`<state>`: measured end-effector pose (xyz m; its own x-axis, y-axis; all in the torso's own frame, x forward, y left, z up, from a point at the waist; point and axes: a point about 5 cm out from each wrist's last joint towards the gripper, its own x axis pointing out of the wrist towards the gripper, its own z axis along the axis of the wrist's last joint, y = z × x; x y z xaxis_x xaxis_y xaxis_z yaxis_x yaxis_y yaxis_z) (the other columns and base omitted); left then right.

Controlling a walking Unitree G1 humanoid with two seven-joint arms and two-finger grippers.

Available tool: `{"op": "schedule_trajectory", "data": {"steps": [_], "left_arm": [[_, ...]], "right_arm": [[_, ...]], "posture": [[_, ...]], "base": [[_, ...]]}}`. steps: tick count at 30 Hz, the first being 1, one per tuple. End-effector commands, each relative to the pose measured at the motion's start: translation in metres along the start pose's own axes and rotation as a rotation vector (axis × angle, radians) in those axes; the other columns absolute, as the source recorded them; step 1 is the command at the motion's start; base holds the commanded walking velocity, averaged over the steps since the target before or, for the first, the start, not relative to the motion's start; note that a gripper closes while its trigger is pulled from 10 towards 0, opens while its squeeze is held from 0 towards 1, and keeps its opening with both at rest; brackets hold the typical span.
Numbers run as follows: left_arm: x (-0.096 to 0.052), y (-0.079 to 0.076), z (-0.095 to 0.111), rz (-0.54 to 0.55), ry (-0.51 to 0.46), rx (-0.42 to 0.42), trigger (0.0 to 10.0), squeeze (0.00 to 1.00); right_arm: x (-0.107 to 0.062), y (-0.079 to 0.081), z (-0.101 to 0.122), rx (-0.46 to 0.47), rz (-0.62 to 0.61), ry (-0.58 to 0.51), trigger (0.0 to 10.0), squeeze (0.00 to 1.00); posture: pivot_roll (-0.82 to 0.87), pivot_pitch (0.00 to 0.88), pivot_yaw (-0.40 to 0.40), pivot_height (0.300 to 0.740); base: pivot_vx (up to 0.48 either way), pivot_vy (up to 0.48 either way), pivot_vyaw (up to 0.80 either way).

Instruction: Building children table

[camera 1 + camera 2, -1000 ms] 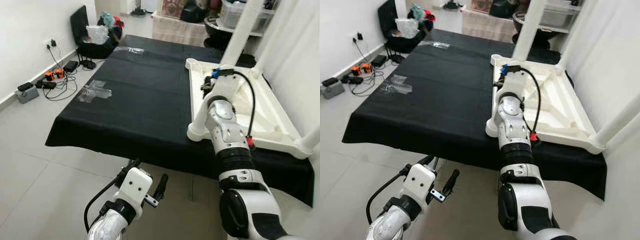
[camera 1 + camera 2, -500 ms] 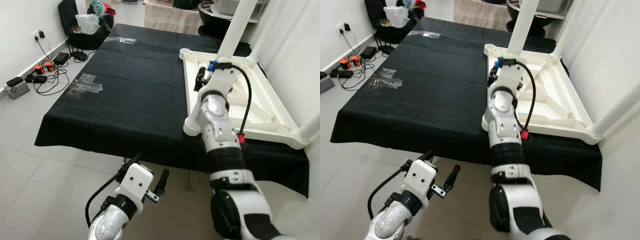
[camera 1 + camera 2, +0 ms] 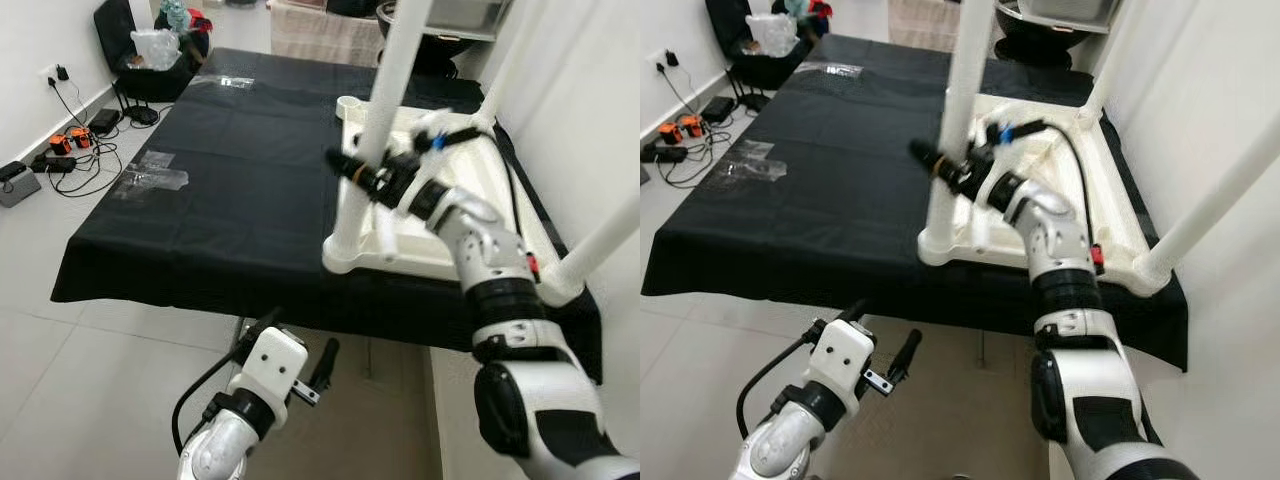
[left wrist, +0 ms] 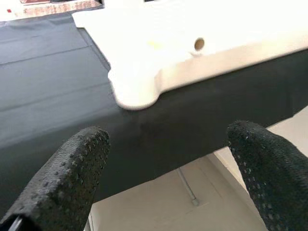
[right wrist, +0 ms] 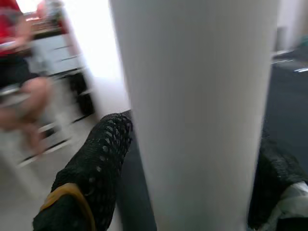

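One table leg (image 3: pixel 375 140), between right end effector (image 3: pixel 362 172) fingers (image 5: pixel 96 159)

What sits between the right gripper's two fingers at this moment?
A white table leg stands upright between the fingers of the right gripper, as the right wrist view shows; the eye views show the gripper reaching around it.

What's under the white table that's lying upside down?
A black cloth lies under the upturned table, draped over a low platform and hanging past its edge. The platform itself is covered, so its material cannot be seen.
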<state>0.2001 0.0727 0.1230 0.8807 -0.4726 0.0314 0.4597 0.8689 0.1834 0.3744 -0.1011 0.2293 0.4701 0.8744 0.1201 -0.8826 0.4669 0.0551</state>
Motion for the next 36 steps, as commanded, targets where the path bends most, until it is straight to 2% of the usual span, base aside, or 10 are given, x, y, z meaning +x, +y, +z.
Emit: {"op": "schedule_trajectory", "data": {"steps": [1, 8, 9, 14, 17, 22, 25, 27, 35, 36], "left_arm": [[-0.001, -0.002, -0.002, -0.003, 0.012, 0.006, 10.0, 0.0], [-0.002, -0.003, -0.002, -0.003, 0.012, 0.005, 10.0, 0.0], [-0.002, -0.003, -0.002, -0.002, 0.012, 0.004, 10.0, 0.0], [-0.002, -0.004, -0.002, -0.001, 0.012, 0.003, 10.0, 0.0], [-0.002, -0.004, -0.003, -0.003, 0.012, 0.001, 10.0, 0.0], [-0.002, -0.004, -0.003, -0.004, 0.011, 0.001, 10.0, 0.0], [-0.002, -0.003, -0.002, 0.002, 0.003, 0.002, 10.0, 0.0], [-0.002, -0.003, -0.002, 0.002, 0.003, 0.002, 10.0, 0.0], [-0.002, -0.001, 0.003, 0.016, -0.036, 0.01, 10.0, 0.0], [-0.001, 0.0, 0.007, 0.026, -0.062, 0.016, 10.0, 0.0]], "right_arm": [[0.016, 0.014, -0.011, 0.006, 0.136, 0.044, 10.0, 0.0], [0.031, 0.015, -0.015, 0.02, 0.113, 0.056, 10.0, 0.0], [0.034, 0.014, -0.014, 0.011, 0.082, 0.047, 0.0, 0.0], [0.034, 0.006, -0.009, -0.014, -0.044, 0.023, 0.0, 0.0], [0.023, -0.016, -0.004, -0.043, -0.356, 0.013, 0.0, 0.0], [0.014, -0.03, -0.003, -0.05, -0.581, 0.02, 0.0, 0.0], [-0.017, -0.049, 0.0, -0.061, -1.047, 0.015, 0.0, 0.0], [-0.017, -0.049, 0.0, -0.061, -1.047, 0.015, 0.0, 0.0], [-0.05, -0.037, -0.008, -0.028, -1.504, -0.032, 0.0, 0.0], [-0.044, -0.034, -0.012, -0.014, -1.494, -0.026, 2.9, 0.0]], "posture": [[0.08, 0.076, -0.131, 0.74], [0.09, 0.071, -0.136, 0.74], [0.09, 0.067, -0.138, 0.74], [0.09, 0.065, -0.139, 0.74], [0.08, 0.067, -0.136, 0.74], [0.08, 0.068, -0.135, 0.74], [0.07, 0.07, -0.132, 0.74], [0.07, 0.07, -0.132, 0.74], [0.07, 0.068, -0.128, 0.74], [0.07, 0.066, -0.128, 0.74]], "base": [[0.0, 0.0, 0.0], [0.0, 0.0, 0.0], [0.0, 0.0, 0.0], [0.0, 0.0, 0.0], [0.0, 0.0, 0.0], [0.0, 0.0, 0.0], [0.0, 0.0, 0.0], [0.0, 0.0, 0.0], [0.0, 0.0, 0.0], [0.0, 0.0, 0.0]]}}
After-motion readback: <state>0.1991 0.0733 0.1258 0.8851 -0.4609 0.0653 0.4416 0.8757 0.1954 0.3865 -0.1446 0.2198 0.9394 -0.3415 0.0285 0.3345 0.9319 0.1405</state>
